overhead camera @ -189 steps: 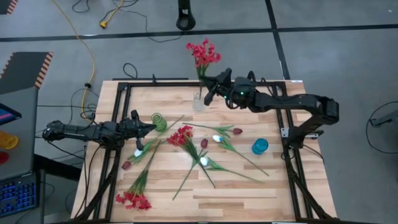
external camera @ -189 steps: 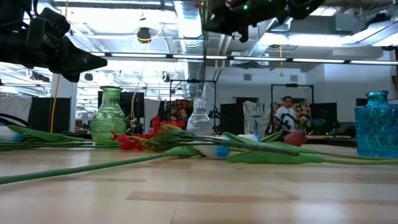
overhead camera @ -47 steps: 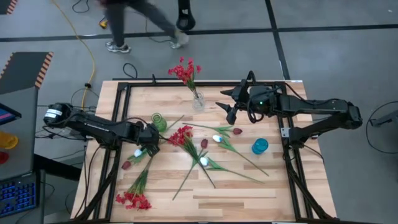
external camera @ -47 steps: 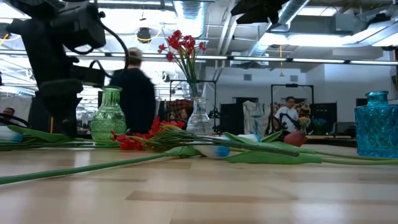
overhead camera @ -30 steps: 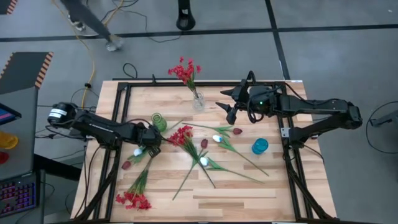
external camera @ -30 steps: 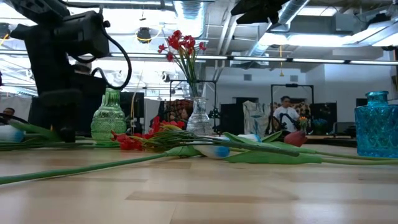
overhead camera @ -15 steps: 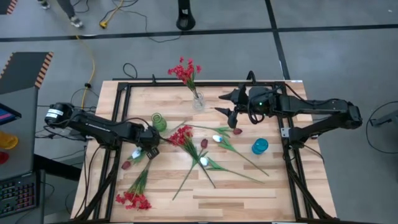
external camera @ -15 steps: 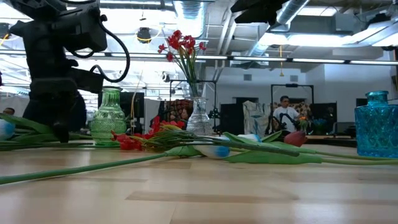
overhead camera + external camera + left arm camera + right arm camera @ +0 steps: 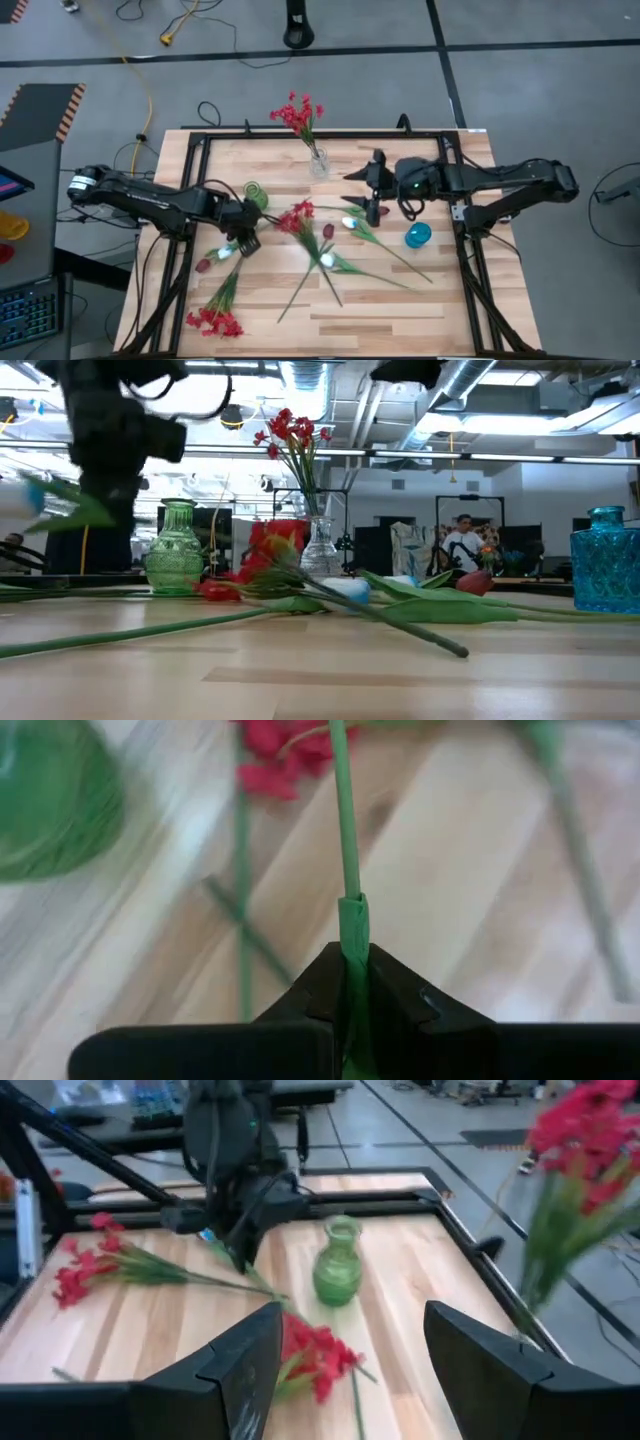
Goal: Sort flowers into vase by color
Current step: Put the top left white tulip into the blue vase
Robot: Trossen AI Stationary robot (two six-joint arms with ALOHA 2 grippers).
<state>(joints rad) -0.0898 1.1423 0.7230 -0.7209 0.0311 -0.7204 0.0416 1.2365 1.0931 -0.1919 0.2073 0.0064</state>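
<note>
My left gripper (image 9: 246, 240) is shut on a white tulip's green stem (image 9: 347, 840) at the table's left. The tulip's bud (image 9: 224, 250) shows raised in the low view (image 9: 20, 495). Its stem runs toward a loose red spray (image 9: 297, 215), whose head (image 9: 275, 545) stands tilted up. My right gripper (image 9: 372, 195) hovers open above the table's middle right, with nothing between its fingers (image 9: 250, 1370). A clear vase (image 9: 318, 162) holds a red spray (image 9: 297, 112). A green vase (image 9: 256, 195) stands beside my left gripper and a blue vase (image 9: 418, 235) at the right. My left gripper pinches the white tulip's stem (image 9: 350, 935) between its two fingertips, where a leaf wraps it, not far from the bud. The fingers slant steeply down from the table's left. The bud end hangs clear of the table; the stem's other end reaches the red spray (image 9: 280, 760).
More flowers lie loose on the wood: white tulips (image 9: 349, 222) (image 9: 327, 260), maroon buds (image 9: 328, 230) (image 9: 203, 265), and a red spray (image 9: 213, 320) near the front left. Their stems cross in the table's middle. A black frame (image 9: 200, 140) rims the table.
My left gripper has come down and now holds the white tulip, whose bud end has lifted off the table. The loose red spray beside it has tipped, head raised, and its stem has swung. My right gripper has moved toward the table's near edge, and has opened.
</note>
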